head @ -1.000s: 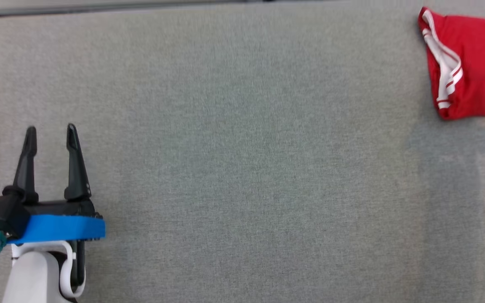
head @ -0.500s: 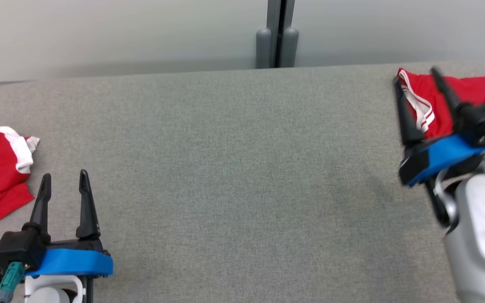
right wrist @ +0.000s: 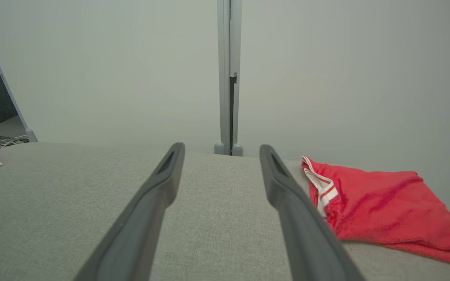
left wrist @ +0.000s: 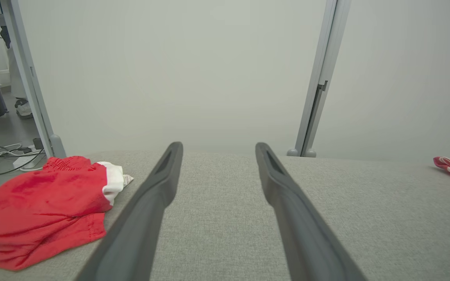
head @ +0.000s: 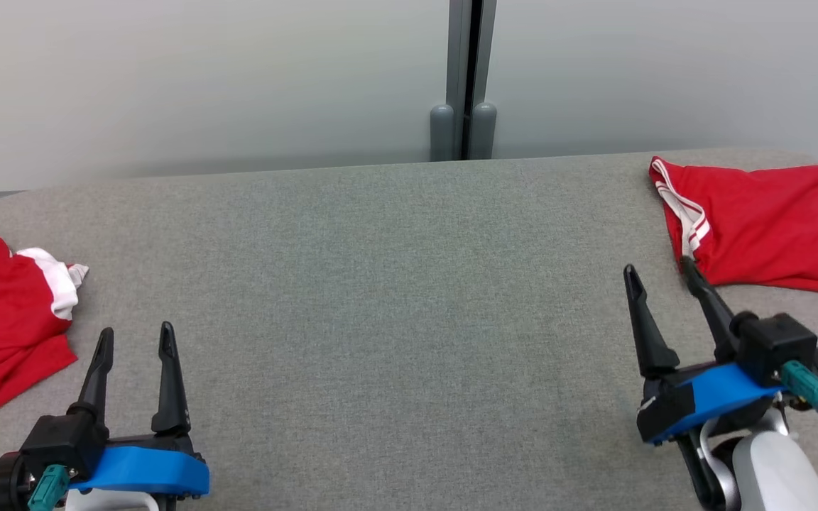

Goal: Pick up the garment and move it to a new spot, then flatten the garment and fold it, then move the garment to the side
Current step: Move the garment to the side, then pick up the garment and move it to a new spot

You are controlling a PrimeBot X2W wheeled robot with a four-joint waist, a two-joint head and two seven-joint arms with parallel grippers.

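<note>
Seeing a crumpled red garment (head: 4, 333) at the left edge of the table (head: 395, 284), white trim (head: 61, 284) bunched on its right side, just left of the left gripper (head: 135, 330) and apart from it. Also seeing a second red piece (head: 764, 220), flat and folded, at the far right, just beyond the right gripper (head: 657, 266); can't tell whether the right fingertip touches its near corner. Holding nothing on either side, both pairs of jaws spread wide over bare table. Judging the crumpled one as the job to do, pick-up not yet begun. Expect light, limp, thin knit: no stiffness, will sag and drape on lifting, may drag on the cloth tabletop, not fragile. Suggest pinching at what looks like a gathered waistband (left wrist: 65, 160) along the far edge, or at the white trim, where the layers stack thicker, rather than mid-panel. Suggest two well-separated holds, one per gripper, to stop it balling up in transfer. Watch for catching only the top layer.
</note>
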